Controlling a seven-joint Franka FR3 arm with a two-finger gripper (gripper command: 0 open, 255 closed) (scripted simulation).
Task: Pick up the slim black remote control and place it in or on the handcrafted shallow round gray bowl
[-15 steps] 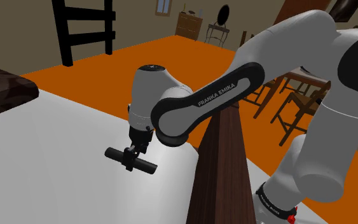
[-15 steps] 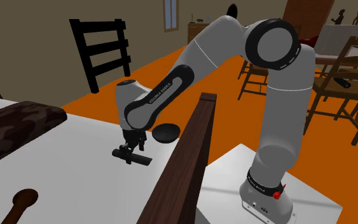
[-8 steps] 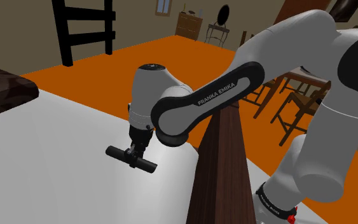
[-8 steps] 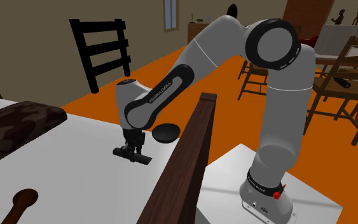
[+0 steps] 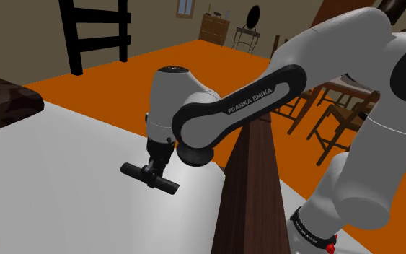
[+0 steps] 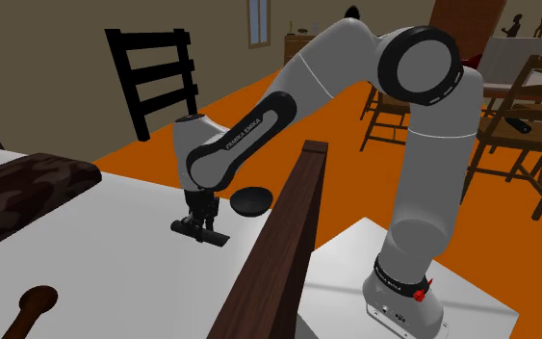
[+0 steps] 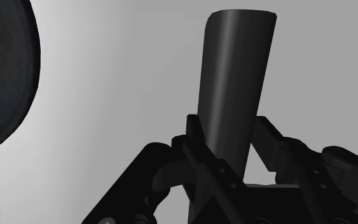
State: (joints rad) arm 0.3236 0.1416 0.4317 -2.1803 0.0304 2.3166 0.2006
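The slim black remote [image 5: 132,170] lies crosswise in my gripper [image 5: 151,175], which is shut on its middle just above the white surface. In the second exterior view the gripper [image 6: 199,227] clasps the remote [image 6: 217,240] a short way to the left of the dark shallow round bowl [image 6: 250,201]. In the wrist view both black fingers press the sides of the remote [image 7: 234,70] at the gripper [image 7: 229,133]. The bowl's dark rim [image 7: 6,70] curves in off to one side of the fingers.
A tall dark wooden board [image 6: 278,250] stands between the white surface [image 6: 115,260] and my stand. A dark patterned cushion [image 6: 18,193] and a brown round-headed utensil [image 6: 33,303] lie toward the second exterior view's left. A black ladder-back chair [image 6: 158,77] stands on the orange floor behind.
The fingers, open on either side of the remote a second ago, have shut on it. The hand and remote have since risen slightly.
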